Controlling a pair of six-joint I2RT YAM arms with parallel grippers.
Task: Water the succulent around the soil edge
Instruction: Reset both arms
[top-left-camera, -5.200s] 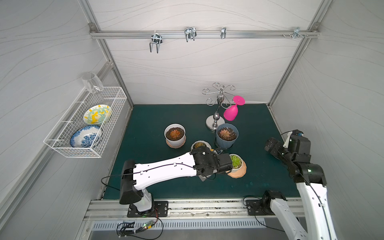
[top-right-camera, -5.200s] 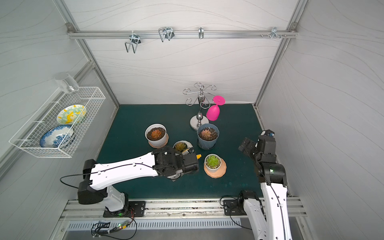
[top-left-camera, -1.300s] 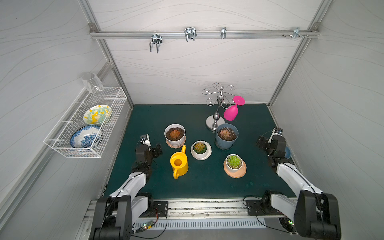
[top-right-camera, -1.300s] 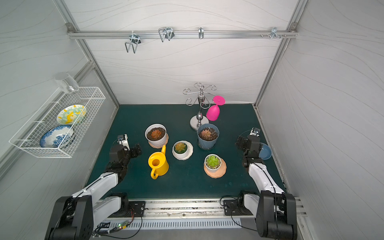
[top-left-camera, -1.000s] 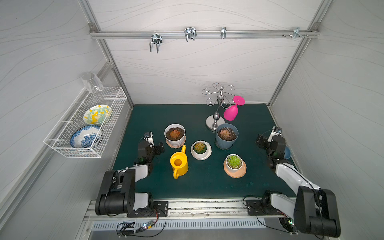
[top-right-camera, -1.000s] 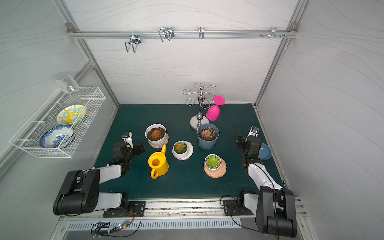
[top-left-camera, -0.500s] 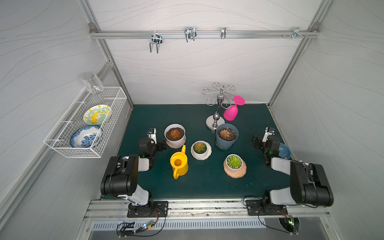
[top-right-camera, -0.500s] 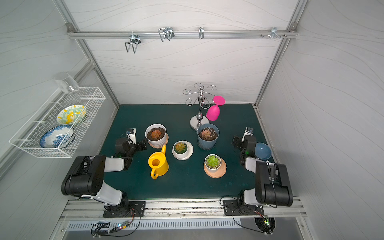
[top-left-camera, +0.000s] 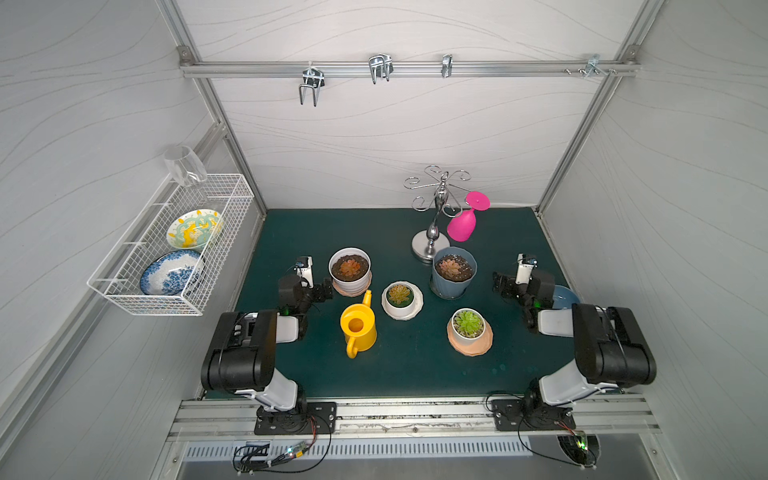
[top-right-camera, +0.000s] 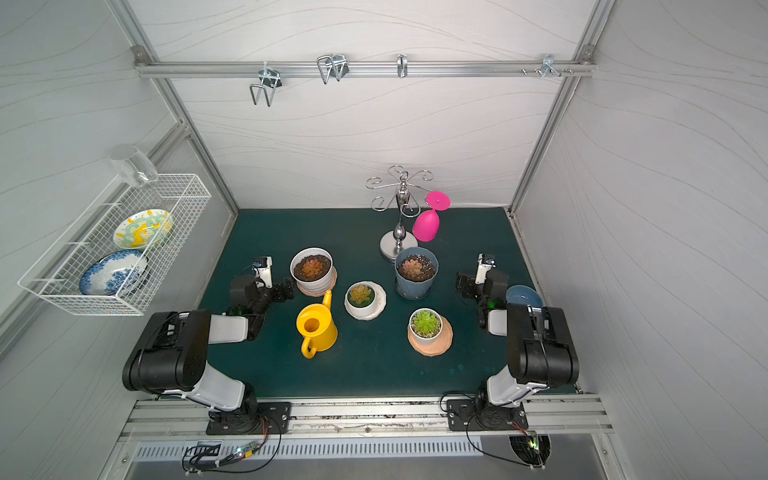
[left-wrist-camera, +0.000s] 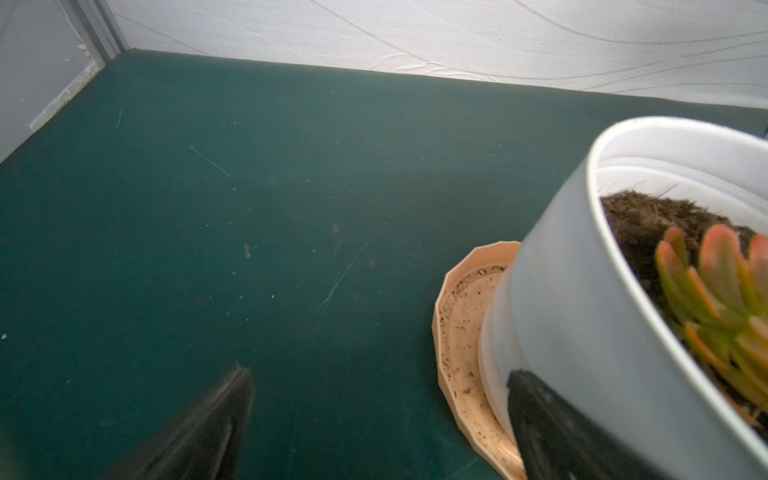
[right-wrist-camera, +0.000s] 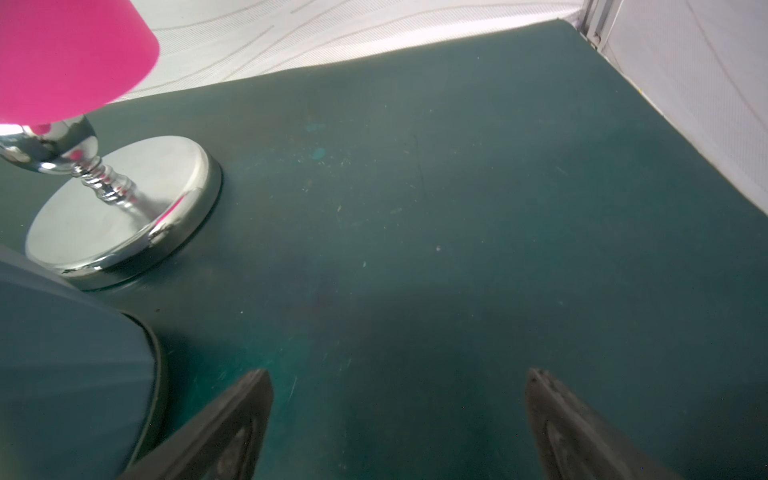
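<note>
Since neither arm has anything to carry, both sit folded low at the near corners of the desk (top-left-camera: 374, 232). The left hand (top-left-camera: 320, 291) is spread as wide as it goes and holds nothing, and the right hand (top-left-camera: 500, 284) is likewise parted and empty.

Just right of the left hand stands a white pot (top-left-camera: 350, 270) with a reddish succulent (top-left-camera: 351, 267). The yellow watering can (top-left-camera: 358, 328) stands upright and free just nearer, its handle toward the near edge, which I judge leaves it easy for the left arm to reach.

The task does not say which plant it means. Four stand mid-desk: this one, a small rosette (top-left-camera: 400, 294) at centre, one in a blue pot (top-left-camera: 453, 272) left of the right hand, and a green succulent (top-left-camera: 468, 323) on a peach saucer (top-left-camera: 469, 347) at near right.

Only the left wrist view shows grit in the white pot's own saucer (left-wrist-camera: 461, 324), soil sitting below the rim, and one finger (left-wrist-camera: 536, 415) close against the pot wall; whether it touches I cannot tell. Only the right wrist view shows bare desk between that hand's fingers, beside the chrome stand base (right-wrist-camera: 116, 216). Neither wrist view shows the can.
</note>
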